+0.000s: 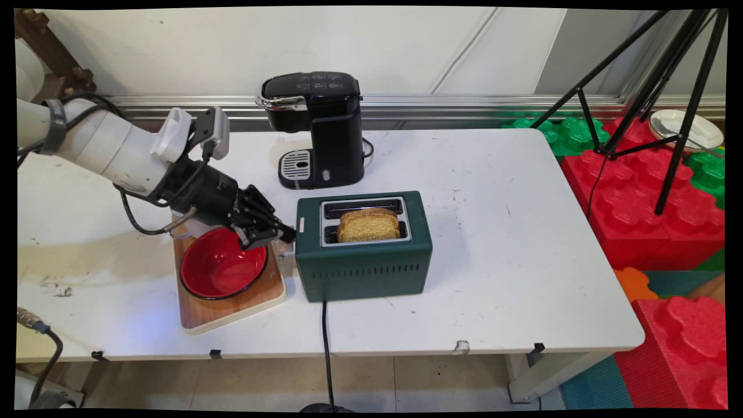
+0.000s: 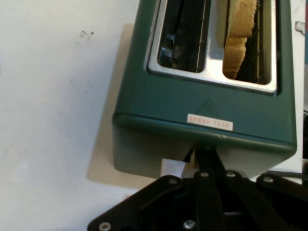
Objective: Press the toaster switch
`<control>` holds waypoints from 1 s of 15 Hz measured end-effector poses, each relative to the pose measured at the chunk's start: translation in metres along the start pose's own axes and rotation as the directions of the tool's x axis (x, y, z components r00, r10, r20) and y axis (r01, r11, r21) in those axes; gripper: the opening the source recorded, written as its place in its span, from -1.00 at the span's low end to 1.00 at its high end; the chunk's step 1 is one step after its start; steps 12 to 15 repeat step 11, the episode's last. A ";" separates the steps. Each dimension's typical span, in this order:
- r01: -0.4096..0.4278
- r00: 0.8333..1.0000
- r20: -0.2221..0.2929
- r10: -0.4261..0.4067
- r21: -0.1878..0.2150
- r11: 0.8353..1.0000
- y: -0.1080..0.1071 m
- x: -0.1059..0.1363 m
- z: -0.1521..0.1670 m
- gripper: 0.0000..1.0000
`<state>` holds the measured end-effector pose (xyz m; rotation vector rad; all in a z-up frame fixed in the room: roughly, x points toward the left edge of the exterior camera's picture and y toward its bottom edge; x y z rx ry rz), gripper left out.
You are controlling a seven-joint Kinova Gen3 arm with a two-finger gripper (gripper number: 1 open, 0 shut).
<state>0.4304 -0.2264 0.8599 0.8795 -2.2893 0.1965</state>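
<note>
A dark green two-slot toaster (image 1: pixel 363 267) stands mid-table, with a slice of bread (image 1: pixel 368 225) sticking up from its near slot; the far slot is empty. My gripper (image 1: pixel 287 233) is shut, with its tips against the toaster's left end face. In the hand view the toaster (image 2: pixel 192 103) fills the upper frame, showing the bread (image 2: pixel 238 38) in one slot and the empty slot (image 2: pixel 185 36) beside it. My gripper (image 2: pixel 204 153) meets the end face just beside a small white lever (image 2: pixel 172 167). Nothing shows between the fingers.
A red bowl (image 1: pixel 220 267) sits on a wooden board (image 1: pixel 232 307) right under my wrist. A black coffee machine (image 1: pixel 319 128) stands behind the toaster. The toaster's cord (image 1: pixel 326 348) drops over the front edge. A tripod (image 1: pixel 656 87) and foam blocks (image 1: pixel 650 197) stand off the table's right side.
</note>
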 end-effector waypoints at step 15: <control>-0.014 0.999 0.042 0.015 -0.018 1.000 -0.011 -0.013 0.015 -1.00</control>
